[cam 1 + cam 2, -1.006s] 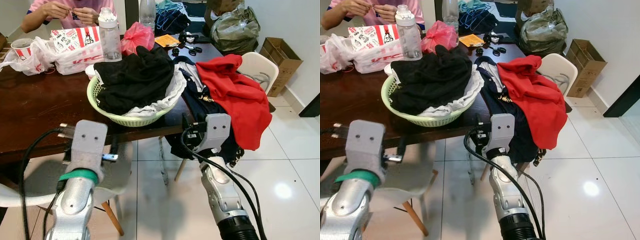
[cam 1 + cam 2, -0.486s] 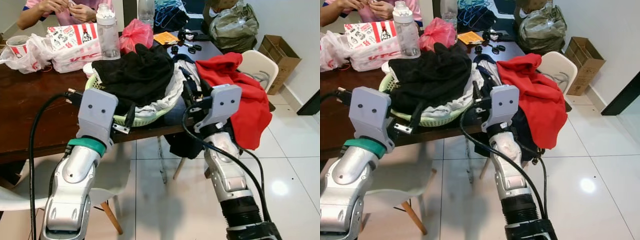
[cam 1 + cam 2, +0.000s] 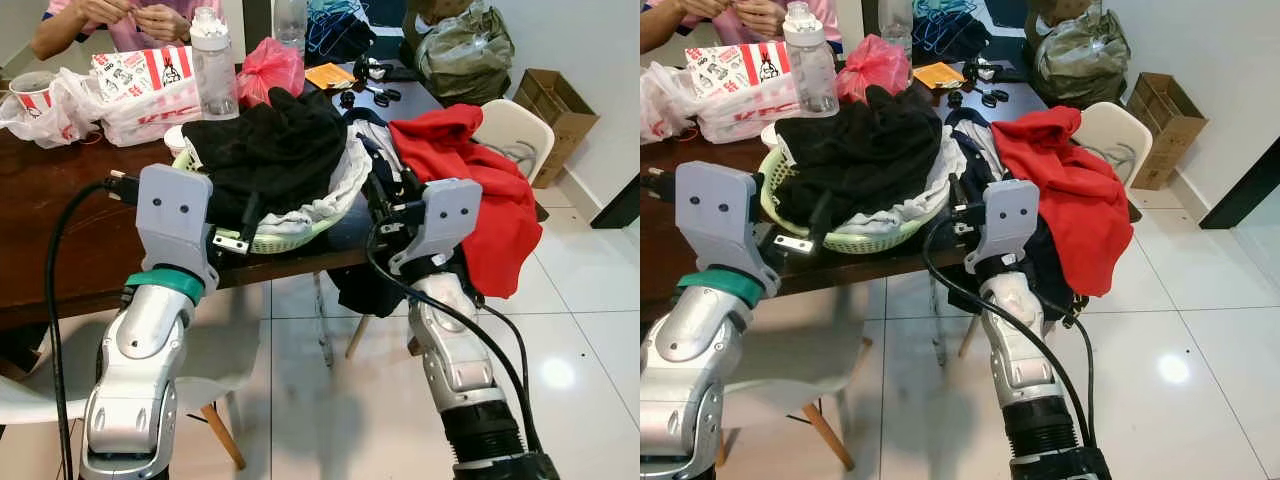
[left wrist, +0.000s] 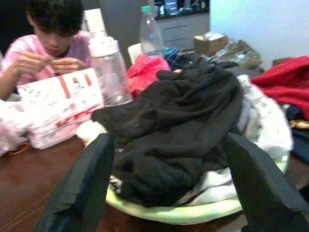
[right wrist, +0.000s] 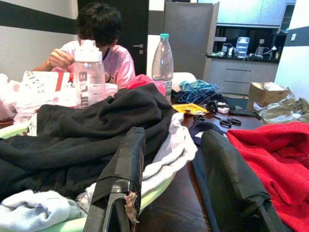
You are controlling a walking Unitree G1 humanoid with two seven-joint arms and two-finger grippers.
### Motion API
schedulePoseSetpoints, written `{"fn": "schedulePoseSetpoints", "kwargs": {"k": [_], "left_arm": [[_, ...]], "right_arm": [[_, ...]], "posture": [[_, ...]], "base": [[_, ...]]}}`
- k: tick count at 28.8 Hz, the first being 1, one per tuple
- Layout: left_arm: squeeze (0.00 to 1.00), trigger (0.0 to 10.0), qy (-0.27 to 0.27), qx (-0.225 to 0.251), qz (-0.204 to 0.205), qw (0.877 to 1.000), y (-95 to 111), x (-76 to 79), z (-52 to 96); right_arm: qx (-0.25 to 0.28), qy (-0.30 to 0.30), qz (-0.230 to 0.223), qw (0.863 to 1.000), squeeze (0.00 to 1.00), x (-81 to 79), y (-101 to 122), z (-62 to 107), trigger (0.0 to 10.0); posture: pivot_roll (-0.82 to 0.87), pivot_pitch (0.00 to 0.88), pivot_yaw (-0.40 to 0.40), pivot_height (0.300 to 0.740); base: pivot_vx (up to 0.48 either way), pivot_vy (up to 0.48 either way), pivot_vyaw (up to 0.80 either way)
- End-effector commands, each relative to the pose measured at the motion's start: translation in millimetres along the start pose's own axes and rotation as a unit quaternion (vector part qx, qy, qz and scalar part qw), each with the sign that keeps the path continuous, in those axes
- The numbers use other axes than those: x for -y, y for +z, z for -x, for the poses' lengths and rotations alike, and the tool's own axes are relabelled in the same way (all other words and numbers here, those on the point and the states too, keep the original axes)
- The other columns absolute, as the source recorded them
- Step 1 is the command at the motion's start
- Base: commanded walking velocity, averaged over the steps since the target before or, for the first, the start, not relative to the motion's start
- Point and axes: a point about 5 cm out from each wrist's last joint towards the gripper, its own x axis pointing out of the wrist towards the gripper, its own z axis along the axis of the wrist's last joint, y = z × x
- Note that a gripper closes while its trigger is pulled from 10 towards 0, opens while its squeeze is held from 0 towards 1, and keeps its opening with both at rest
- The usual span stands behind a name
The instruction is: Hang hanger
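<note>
A heap of blue hangers (image 3: 335, 28) lies at the far end of the dark wooden table (image 3: 60, 220); the right wrist view has the blue hangers (image 5: 195, 94) behind the laundry. A pale wire hanger (image 3: 517, 155) rests on the white chair (image 3: 520, 120). My left gripper (image 3: 242, 222) is open at the near rim of the green basket (image 3: 290, 238), fingers spread wide around the view of the black garment (image 4: 178, 130). My right gripper (image 3: 390, 190) is open too, between the basket and the red garment (image 3: 470, 180), holding nothing.
A person (image 3: 130, 15) sits at the table's far side behind fast-food bags (image 3: 140, 95) and a plastic bottle (image 3: 213, 65). Scissors (image 3: 372, 97) lie near the hangers. A cardboard box (image 3: 555, 110) stands at the right wall. A white chair (image 3: 215, 350) is under my left arm.
Both arms have risen from below the table edge to basket height. In the last half second the left gripper drew slightly left; the right one moved a little too.
</note>
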Motion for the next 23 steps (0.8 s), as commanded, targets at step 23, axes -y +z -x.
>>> {"fn": "schedulePoseSetpoints", "kwargs": {"k": [23], "left_arm": [[0.00,10.0,0.030,0.004,-0.012,0.999,-4.8,-5.4,-0.4]], "right_arm": [[-0.032,0.003,-0.002,0.999,0.00,0.9,-13.4,9.8,10.0]], "posture": [[0.06,0.081,0.002,0.740]], "base": [[0.000,-0.261,0.00]]}}
